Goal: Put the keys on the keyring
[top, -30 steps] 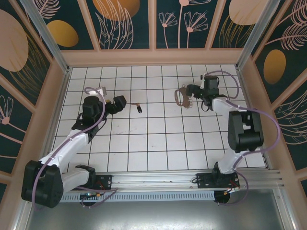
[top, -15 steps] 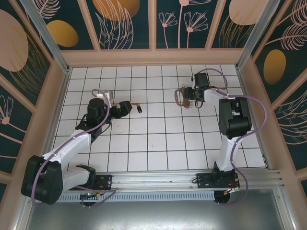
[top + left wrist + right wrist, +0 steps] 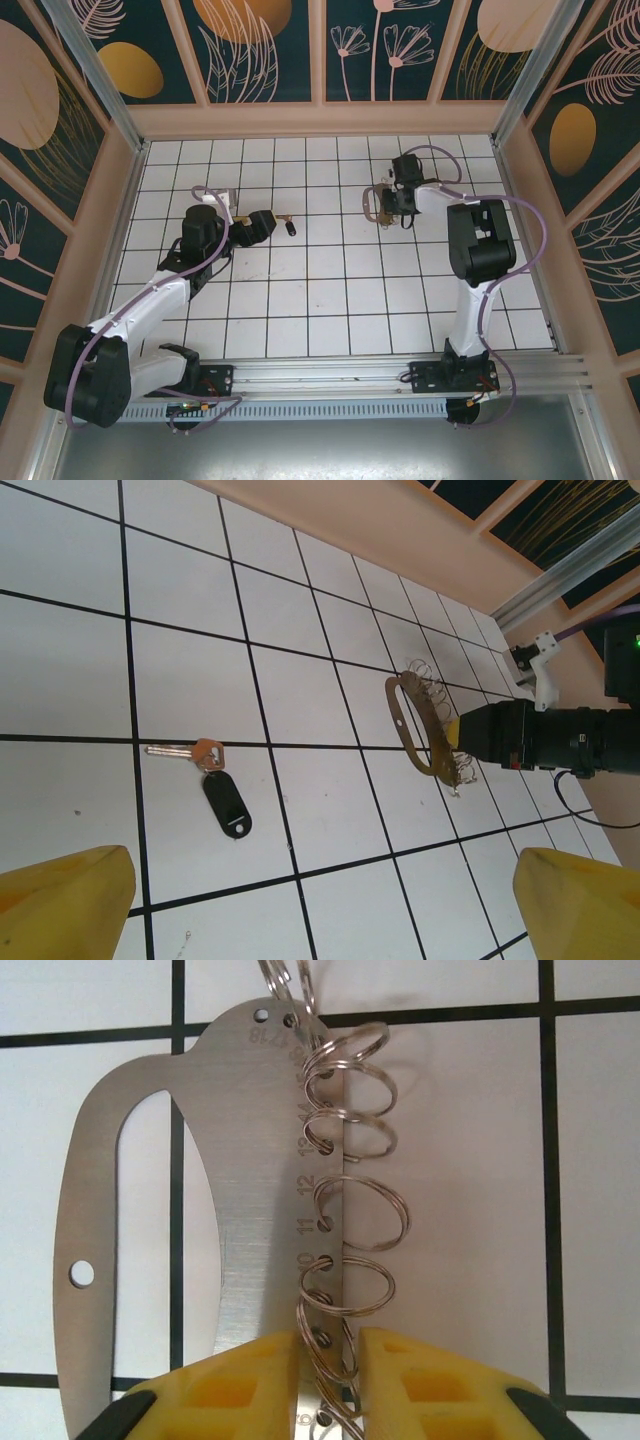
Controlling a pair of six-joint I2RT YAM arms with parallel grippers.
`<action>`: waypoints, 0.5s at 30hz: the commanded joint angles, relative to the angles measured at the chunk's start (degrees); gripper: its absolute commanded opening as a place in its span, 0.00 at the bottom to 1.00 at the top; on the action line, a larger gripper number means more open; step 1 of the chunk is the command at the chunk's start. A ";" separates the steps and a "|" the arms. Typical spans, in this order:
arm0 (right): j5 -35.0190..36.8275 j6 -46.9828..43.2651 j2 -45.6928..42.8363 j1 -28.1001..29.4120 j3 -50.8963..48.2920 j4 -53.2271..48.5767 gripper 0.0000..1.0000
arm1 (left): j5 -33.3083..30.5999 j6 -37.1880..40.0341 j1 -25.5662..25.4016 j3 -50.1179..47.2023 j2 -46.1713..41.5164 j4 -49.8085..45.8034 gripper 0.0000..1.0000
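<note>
keyring (image 3: 255, 1160), right gripper (image 3: 330, 1358) pinching its edge

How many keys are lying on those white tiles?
1. The key, joined to a black tag, lies flat on the white tiles just ahead of the left pincer, well apart from the keyring holder. I see no other.

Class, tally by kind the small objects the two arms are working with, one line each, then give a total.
key: 1
black tag: 1
keyring plate: 1
Total: 3
</note>
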 commanded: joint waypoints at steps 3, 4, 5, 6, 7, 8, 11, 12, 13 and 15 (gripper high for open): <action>2.16 -0.75 -1.85 1.40 -1.32 -2.26 0.19 | -0.01 0.10 -0.26 0.18 -2.19 -0.08 0.95; 1.65 -0.54 -2.26 1.68 -1.81 -2.23 0.19 | 0.03 0.05 -0.25 0.13 -2.46 -0.20 0.95; 0.93 -0.31 -2.61 2.01 -2.41 -2.20 0.18 | -0.02 0.05 -0.24 0.08 -2.68 -0.49 0.95; 0.53 0.11 -3.10 2.33 -3.27 -1.99 0.18 | 0.14 0.05 -0.30 0.14 -2.93 -0.96 0.94; -1.16 0.60 -3.79 2.69 -4.12 -1.60 0.18 | 0.21 0.06 -0.24 0.08 -3.16 -1.52 0.94; -2.01 1.01 -4.51 3.28 -5.11 -1.23 0.18 | 0.29 0.08 -0.26 -0.05 -3.50 -1.89 0.94; -3.90 2.17 -7.13 5.84 -9.01 -0.44 0.18 | -0.12 0.13 -0.24 -0.40 -4.80 -3.75 0.94; -4.14 2.64 -8.09 6.64 -10.33 -0.35 0.17 | -0.51 0.27 -0.24 -0.52 -5.24 -4.57 0.94; -4.07 3.10 -9.47 7.46 -11.63 -0.15 0.17 | -0.88 0.38 -0.24 -0.65 -5.67 -5.21 0.93; -3.90 3.76 -12.25 8.65 -13.91 -0.02 0.18 | -1.17 0.49 -0.29 -0.70 -6.11 -6.09 0.93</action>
